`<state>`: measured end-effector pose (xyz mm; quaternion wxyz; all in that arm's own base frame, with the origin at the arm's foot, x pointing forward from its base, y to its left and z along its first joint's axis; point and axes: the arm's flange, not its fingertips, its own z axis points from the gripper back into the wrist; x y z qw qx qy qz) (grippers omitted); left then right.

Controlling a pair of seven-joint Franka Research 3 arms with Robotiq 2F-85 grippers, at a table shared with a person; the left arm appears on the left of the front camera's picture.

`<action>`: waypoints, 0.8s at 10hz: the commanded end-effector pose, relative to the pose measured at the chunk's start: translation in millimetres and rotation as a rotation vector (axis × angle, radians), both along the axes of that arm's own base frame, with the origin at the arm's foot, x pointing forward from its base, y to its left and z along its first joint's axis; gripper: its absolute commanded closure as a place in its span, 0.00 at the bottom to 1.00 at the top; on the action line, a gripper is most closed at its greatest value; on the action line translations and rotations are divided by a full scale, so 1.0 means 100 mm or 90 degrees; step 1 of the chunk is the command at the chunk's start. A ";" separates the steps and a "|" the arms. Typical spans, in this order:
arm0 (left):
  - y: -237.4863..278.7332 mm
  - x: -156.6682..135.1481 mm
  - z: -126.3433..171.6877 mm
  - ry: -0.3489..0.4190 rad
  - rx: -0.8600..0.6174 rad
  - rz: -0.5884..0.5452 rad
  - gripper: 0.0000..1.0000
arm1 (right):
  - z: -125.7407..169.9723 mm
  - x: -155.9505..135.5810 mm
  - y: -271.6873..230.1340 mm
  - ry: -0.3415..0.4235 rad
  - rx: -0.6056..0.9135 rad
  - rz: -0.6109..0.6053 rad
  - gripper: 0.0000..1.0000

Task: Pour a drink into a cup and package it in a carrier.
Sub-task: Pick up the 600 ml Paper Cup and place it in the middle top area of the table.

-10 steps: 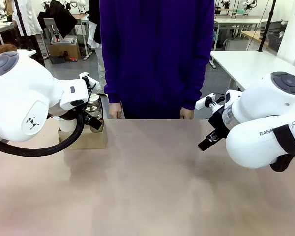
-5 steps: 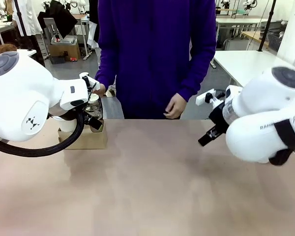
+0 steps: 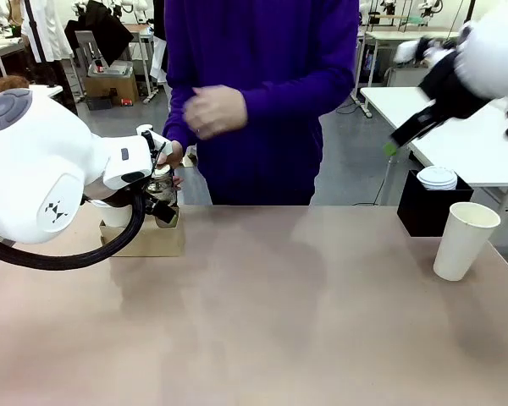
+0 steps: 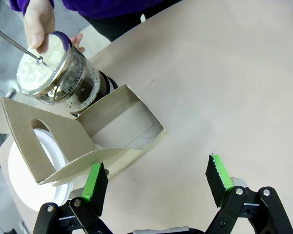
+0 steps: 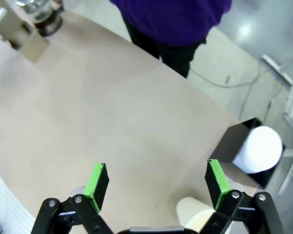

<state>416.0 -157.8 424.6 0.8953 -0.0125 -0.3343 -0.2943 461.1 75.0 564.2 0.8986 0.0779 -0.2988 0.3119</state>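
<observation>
Jaws stand spread on your left gripper (image 4: 156, 170), just beside the cardboard carrier (image 4: 63, 141), and on your right gripper (image 5: 157, 168), high above the white paper cup (image 3: 464, 241). Farther off, a person's hand (image 4: 39, 24) meets the coffee pot (image 4: 63, 78) behind the carrier.

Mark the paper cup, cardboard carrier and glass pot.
paper cup (image 3: 464, 245), front view, on its white side wall.
cardboard carrier (image 4: 73, 134), left wrist view, on its upright handle panel.
glass pot (image 4: 83, 87), left wrist view, on its glass wall.
</observation>
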 end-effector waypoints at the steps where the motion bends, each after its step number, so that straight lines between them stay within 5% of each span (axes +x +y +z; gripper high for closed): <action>1: 0.00 -0.01 0.01 -0.002 -0.001 0.000 0.00 | 0.05 0.16 -0.79 0.024 0.088 0.097 0.00; 4: 0.00 -0.01 0.01 -0.002 -0.001 0.000 0.00 | -0.22 0.00 -2.07 -0.048 0.217 0.150 0.00; 8: 0.00 -0.01 0.01 -0.002 -0.001 0.000 0.00 | -1.25 -0.24 -2.96 -0.118 0.367 0.199 0.00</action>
